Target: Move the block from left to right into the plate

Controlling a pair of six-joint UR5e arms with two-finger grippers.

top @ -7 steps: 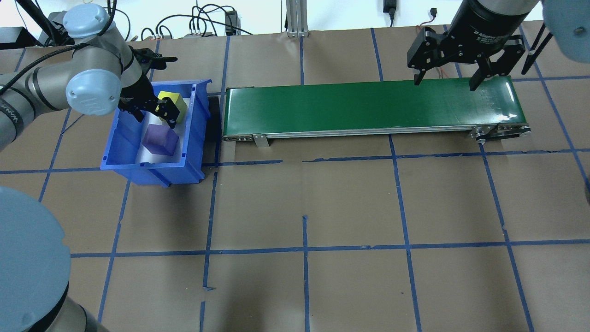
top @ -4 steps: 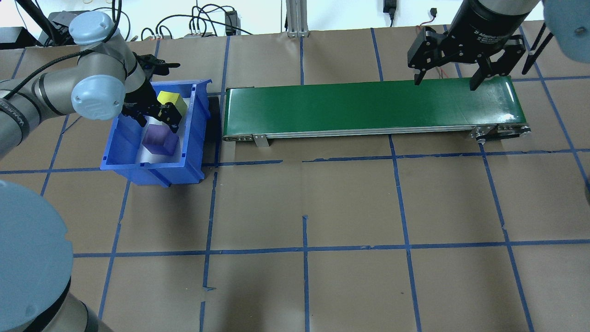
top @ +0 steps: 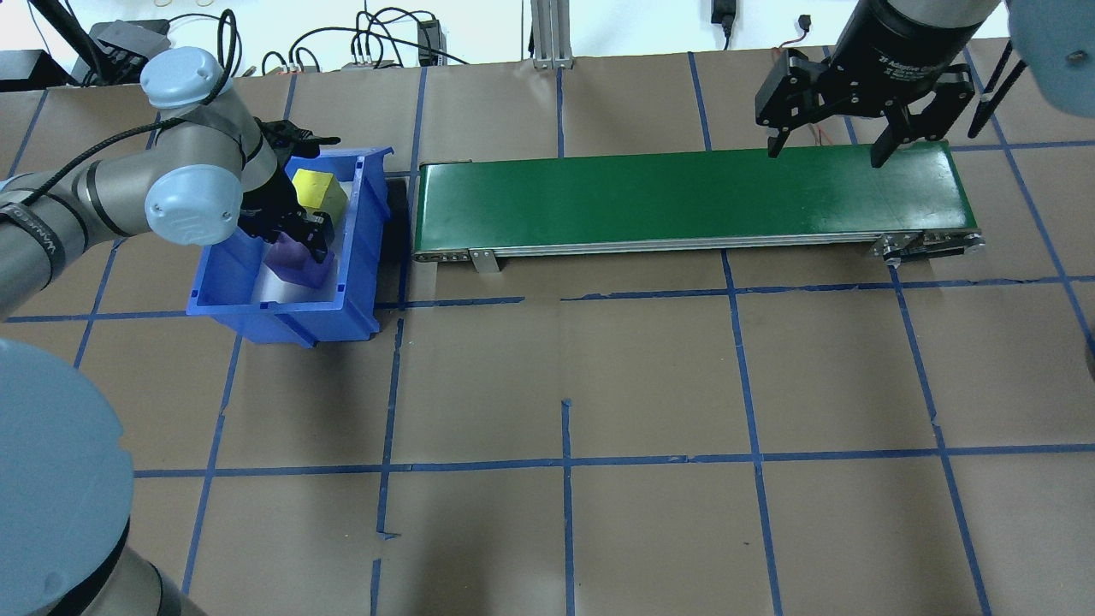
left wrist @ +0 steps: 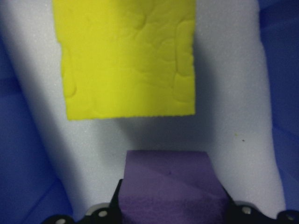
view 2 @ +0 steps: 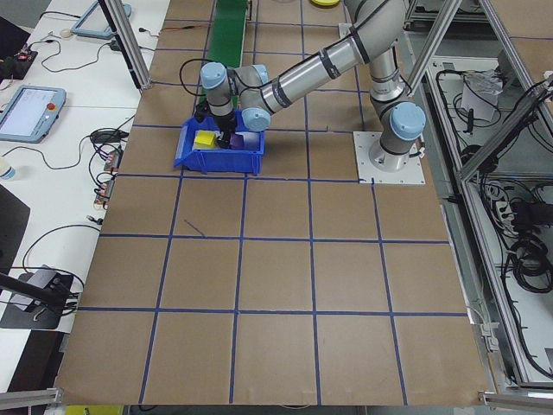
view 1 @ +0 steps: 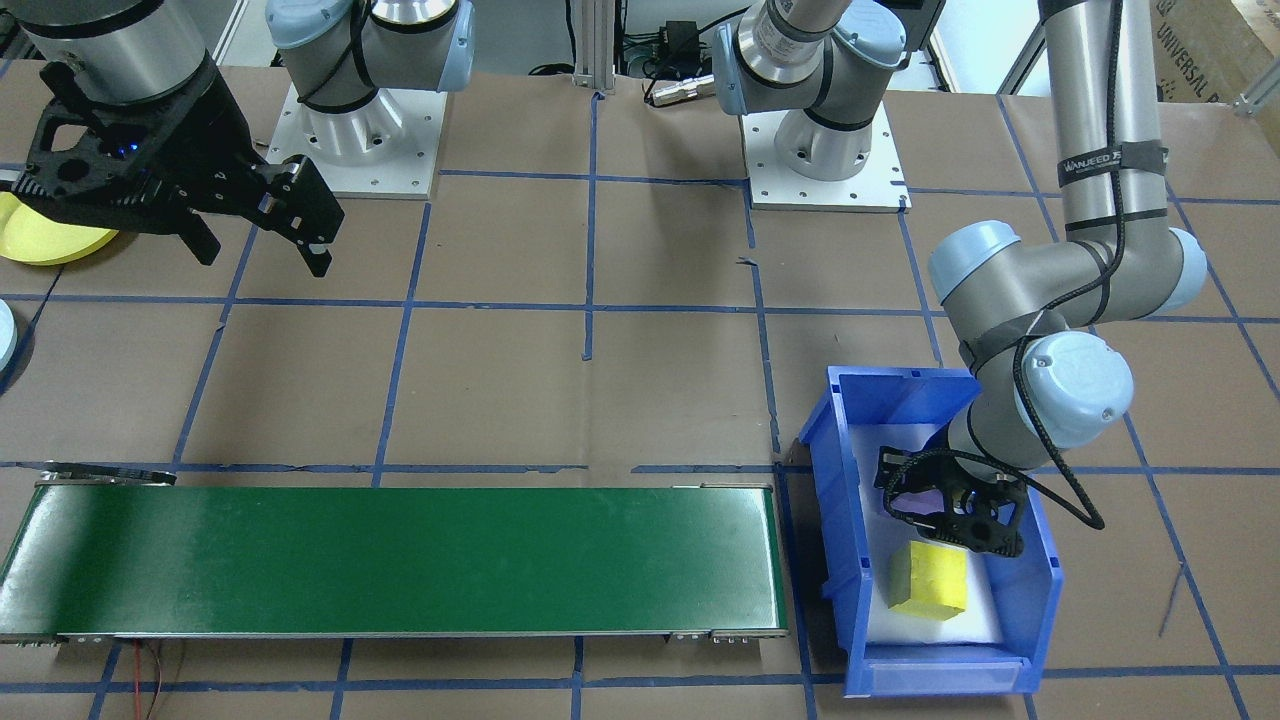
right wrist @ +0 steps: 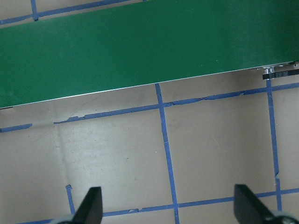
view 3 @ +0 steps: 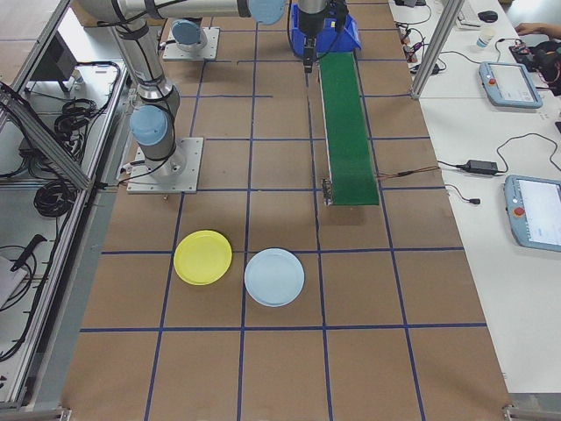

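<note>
**Reaching for the purple block**

My left gripper point(top: 289, 236) sat low in the blue bin point(top: 359, 257), jaws on each side of the purple block point(left wrist: 170, 186); I could not tell if they squeezed yet. It looked like soft, light foam with flat sides, so I would pinch two sides. A bumpy yellow block point(left wrist: 128, 58) lay beside it. Right of that ran the smooth green belt point(top: 684, 201). My right gripper point(top: 825, 152) hung spread above the tiles beside it. The round yellow plate point(view 3: 202, 257) waited far off.

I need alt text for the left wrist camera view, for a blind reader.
The left gripper sits around a purple foam block at the bottom edge. Beyond it, a yellow foam block lies on the white liner of a blue bin.
</note>
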